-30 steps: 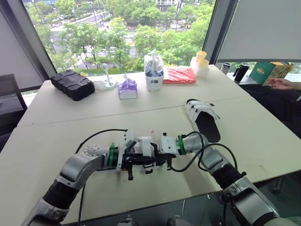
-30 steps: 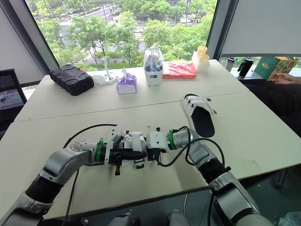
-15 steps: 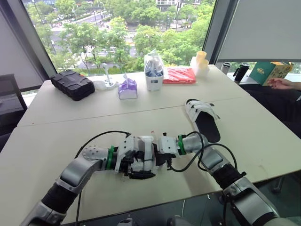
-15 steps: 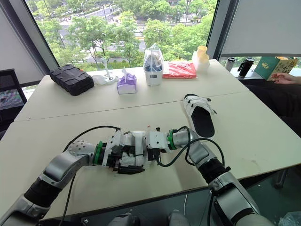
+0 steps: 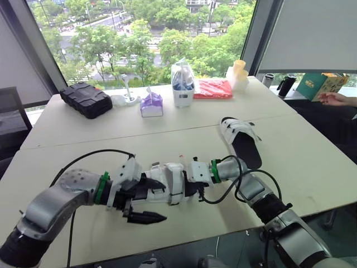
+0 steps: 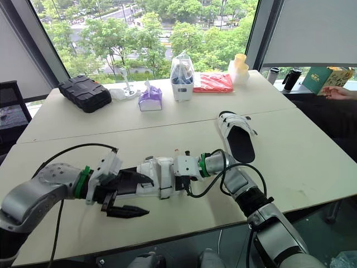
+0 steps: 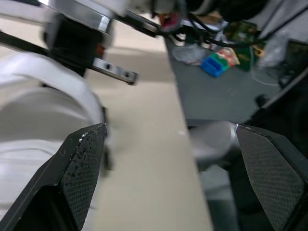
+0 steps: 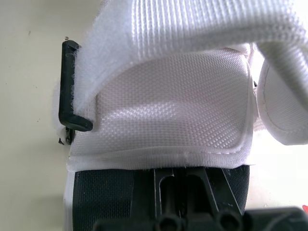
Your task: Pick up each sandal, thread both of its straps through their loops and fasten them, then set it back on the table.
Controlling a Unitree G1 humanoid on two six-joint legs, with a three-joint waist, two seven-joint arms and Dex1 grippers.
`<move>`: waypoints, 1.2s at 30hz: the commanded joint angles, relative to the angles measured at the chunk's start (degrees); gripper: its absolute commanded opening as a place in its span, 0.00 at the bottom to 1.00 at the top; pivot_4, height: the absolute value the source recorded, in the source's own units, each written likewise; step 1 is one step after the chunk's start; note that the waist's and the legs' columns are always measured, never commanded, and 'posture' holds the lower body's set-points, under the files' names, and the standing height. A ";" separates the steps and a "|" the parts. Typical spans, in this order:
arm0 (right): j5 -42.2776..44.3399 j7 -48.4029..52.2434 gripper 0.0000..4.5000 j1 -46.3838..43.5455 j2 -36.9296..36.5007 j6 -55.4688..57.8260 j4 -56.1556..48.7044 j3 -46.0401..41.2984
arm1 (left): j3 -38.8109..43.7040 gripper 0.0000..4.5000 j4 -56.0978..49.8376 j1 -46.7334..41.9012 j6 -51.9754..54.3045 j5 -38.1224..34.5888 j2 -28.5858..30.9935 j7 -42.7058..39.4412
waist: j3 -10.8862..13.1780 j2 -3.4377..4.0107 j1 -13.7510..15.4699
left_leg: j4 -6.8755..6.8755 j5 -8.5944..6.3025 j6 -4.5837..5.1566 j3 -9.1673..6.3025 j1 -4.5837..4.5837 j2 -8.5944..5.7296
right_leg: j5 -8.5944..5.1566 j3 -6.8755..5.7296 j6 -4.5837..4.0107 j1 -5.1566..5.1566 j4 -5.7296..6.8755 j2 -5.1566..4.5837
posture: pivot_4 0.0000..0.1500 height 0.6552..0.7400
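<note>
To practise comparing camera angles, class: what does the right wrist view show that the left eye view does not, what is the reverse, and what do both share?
The right wrist view gives close detail: a black plastic loop at the sandal's edge, beside a woven white strap. The left eye view gives the wider scene: the left gripper open beside that sandal, a second sandal lying farther along the table, and a black case near the window. Shared: the near white sandal.

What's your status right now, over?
Right gripper shut on near sandal. Left gripper open beside it. Other sandal flat on table. Black cable close by.
</note>
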 commanded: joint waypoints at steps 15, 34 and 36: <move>-2.43 0.33 0.00 0.60 -0.47 0.51 2.53 1.69 | -7.08 0.98 4.52 4.98 -7.14 11.14 -7.76 7.62 | 0.01 0.01 0.12 | 0.00 0.00 0.00 0.00 0.00 0.00 | -0.01 0.01 -0.02 0.01 0.00 -0.02 | 1.00 1.00; -2.47 0.24 0.00 1.01 -0.27 0.84 1.89 1.78 | -11.43 0.98 9.73 4.30 -7.99 16.45 -18.45 15.18 | -0.02 0.01 0.22 | 0.10 0.00 0.00 -0.01 0.07 0.00 | -0.02 0.00 0.01 0.14 0.01 -0.02 | 1.00 1.00; -2.52 0.21 0.00 0.96 -0.21 0.80 2.00 1.75 | -11.43 0.93 9.99 4.50 -7.89 16.51 -18.75 15.71 | -0.02 0.01 0.23 | 0.12 0.00 0.00 -0.01 0.07 0.00 | -0.03 0.00 0.04 0.15 0.01 -0.02 | 1.00 1.00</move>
